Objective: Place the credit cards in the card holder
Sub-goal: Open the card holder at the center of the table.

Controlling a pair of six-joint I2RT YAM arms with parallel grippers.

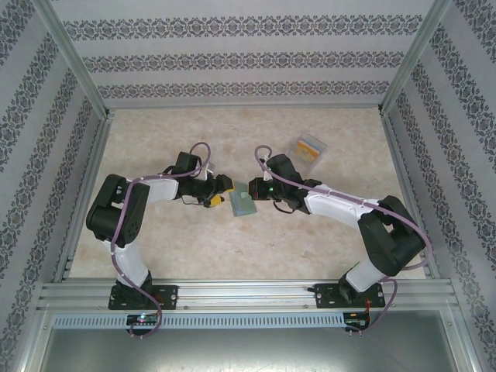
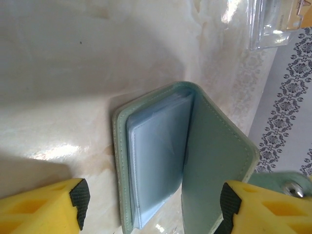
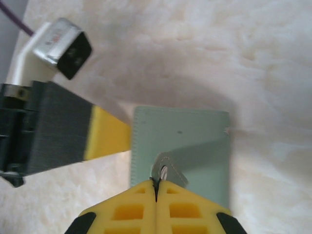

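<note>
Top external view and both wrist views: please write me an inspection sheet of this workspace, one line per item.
Surface: pale marbled table, glossy, no spill seen.
Job's things: card holder at the centre, cover held partly open; orange-yellow credit card at the clear case; the teal card cannot be told.
Clutter: clear plastic case, far right.
Grippers: left gripper open, at the holder's open side; right gripper shut on the holder's snap tab.
Cables: purple cables run along both arms.
Surroundings: patterned walls, aluminium frame.
</note>
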